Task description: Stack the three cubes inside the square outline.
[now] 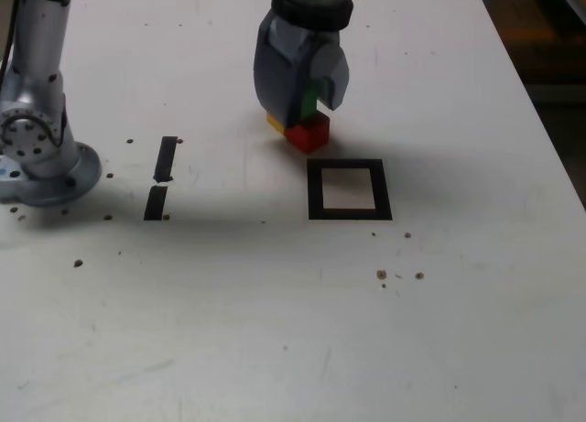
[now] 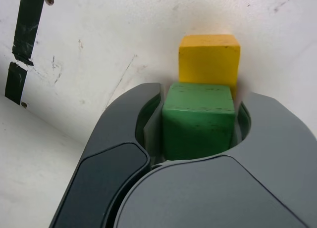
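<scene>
Ext. view: 3 cubes grouped on table (image 1: 229,330), beyond tape square (image 1: 349,214) & slightly to its L. Top cube (image 1: 309,102) betw. fingers of gripper (image 2: 199,114), appears higher than front cube (image 1: 312,135); contact w/ it unclear. Side cube (image 1: 275,122) L of front cube, partly hidden behind gripper. Two tape strips (image 1: 166,156) well L of square, one beyond other, betw. it & arm base (image 1: 57,177) at far L. Square apart from all cubes.
</scene>
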